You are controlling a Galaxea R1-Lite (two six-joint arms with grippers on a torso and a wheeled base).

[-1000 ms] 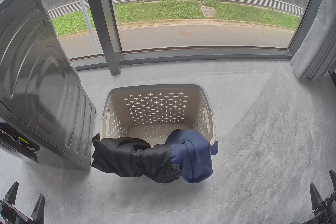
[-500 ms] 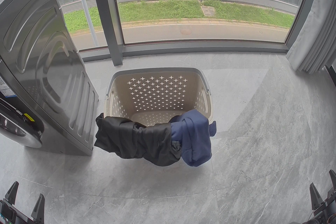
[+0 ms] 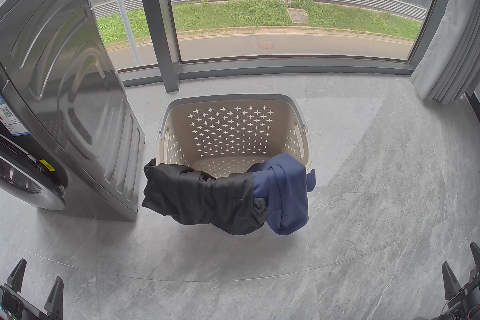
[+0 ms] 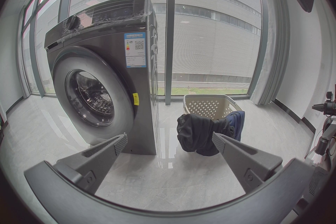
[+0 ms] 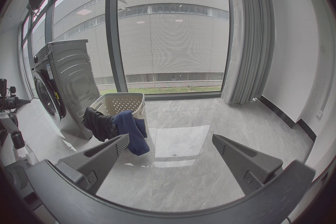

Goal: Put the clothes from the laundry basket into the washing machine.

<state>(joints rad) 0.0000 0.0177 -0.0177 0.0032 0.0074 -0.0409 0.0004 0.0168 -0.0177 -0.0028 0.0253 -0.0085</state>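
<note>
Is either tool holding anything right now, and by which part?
Nothing held: left tool and right tool are open, empty; clothes drape over the basket rim.

Laundry basket: beige, grey rim, walls patterned with rows of small star cut-outs. Black garment and navy blue garment: both plain. Washing machine: dark metallic grey; label blue and white, small sticker yellow. Floor: pale grey marble, darker veining. Curtain: light grey. Left gripper and right gripper: dark grey, tips finely cross-hatched.
</note>
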